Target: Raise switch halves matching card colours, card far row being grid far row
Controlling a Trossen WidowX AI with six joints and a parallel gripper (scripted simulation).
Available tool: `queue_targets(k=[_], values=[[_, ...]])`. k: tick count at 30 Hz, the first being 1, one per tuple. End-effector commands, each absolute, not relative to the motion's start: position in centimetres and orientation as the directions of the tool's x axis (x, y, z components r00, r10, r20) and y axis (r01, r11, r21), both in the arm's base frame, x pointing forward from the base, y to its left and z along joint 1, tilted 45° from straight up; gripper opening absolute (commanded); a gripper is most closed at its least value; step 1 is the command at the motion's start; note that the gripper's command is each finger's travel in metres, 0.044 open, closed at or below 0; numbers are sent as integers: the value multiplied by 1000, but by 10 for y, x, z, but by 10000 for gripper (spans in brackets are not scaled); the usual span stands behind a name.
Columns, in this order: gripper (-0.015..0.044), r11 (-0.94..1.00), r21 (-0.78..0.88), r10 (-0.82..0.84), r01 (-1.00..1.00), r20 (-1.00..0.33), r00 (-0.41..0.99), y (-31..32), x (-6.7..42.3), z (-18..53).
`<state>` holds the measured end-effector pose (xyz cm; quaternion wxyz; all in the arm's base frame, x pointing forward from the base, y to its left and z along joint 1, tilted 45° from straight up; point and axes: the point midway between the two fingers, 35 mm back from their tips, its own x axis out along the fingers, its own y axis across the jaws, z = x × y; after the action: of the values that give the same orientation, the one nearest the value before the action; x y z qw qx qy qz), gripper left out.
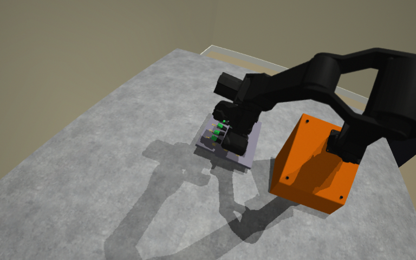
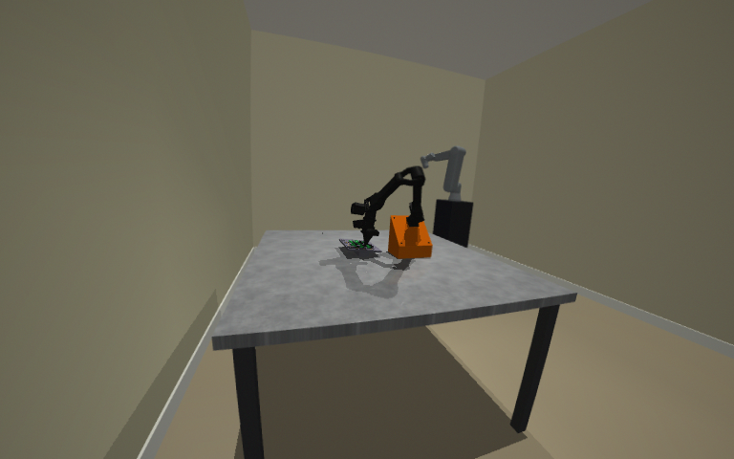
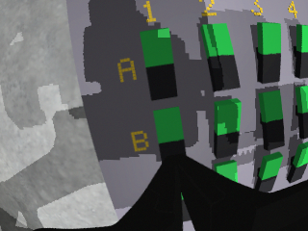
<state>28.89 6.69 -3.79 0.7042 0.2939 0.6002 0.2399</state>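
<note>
The lavender switch panel (image 1: 253,139) (image 2: 351,251) (image 3: 103,129) lies on the grey table, with columns marked 1 to 4 and rows A and B showing in the wrist view. My gripper (image 3: 175,162) (image 1: 233,144) (image 2: 369,239) is shut and empty, and its tip is down at the near dark end of switch B1 (image 3: 169,126). Switch A1 (image 3: 158,64) sits just beyond it, green half far and dark half near. Switches A2 (image 3: 218,54), A3 (image 3: 269,52), B2 (image 3: 226,125) and B3 (image 3: 271,118) lie to the right. The arm hides most of the grid in the top view, where a few green halves (image 1: 216,132) show. The card is not in view.
The arm's orange base block (image 1: 312,165) (image 2: 409,243) stands on the table close to the panel. A grey arm on a black pedestal (image 2: 453,219) stands behind the table. The table edge (image 2: 389,318) is far from the panel.
</note>
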Motion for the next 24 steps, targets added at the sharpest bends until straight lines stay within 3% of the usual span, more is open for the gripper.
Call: queue_targets(k=[1, 24], values=[[0, 710, 704, 692, 19, -702, 165, 67, 289, -38], [0, 710, 704, 692, 19, -702, 165, 69, 289, -40]])
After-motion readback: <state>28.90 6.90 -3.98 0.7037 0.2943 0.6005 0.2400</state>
